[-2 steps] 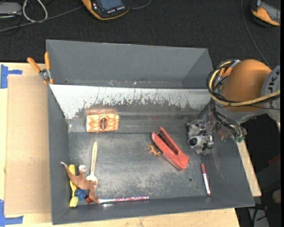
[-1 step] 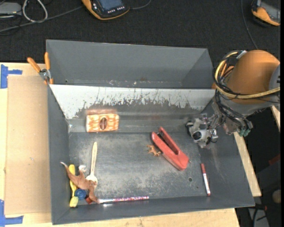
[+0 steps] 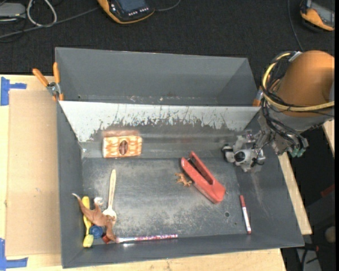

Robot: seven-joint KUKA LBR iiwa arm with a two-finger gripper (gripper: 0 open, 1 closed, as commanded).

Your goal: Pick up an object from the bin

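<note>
Your fingers (image 3: 244, 155) hover by the bin's (image 3: 158, 83) right wall; their spread cannot be told. The red stapler (image 3: 203, 179) lies near their left, long axis diagonal.

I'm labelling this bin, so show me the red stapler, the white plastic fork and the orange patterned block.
Red stapler (image 3: 203, 180), camera view, middle of its body.
White plastic fork (image 3: 112, 186), camera view, on its handle.
Orange patterned block (image 3: 122, 146), camera view, centre of its top face.

The grey bin (image 3: 158, 208) carries an orange packet (image 3: 122, 146) back left, a red stapler (image 3: 203, 179) centre, a pen (image 3: 244, 213) right, and a fork (image 3: 111, 192) and toys (image 3: 95, 222) front left.
</note>
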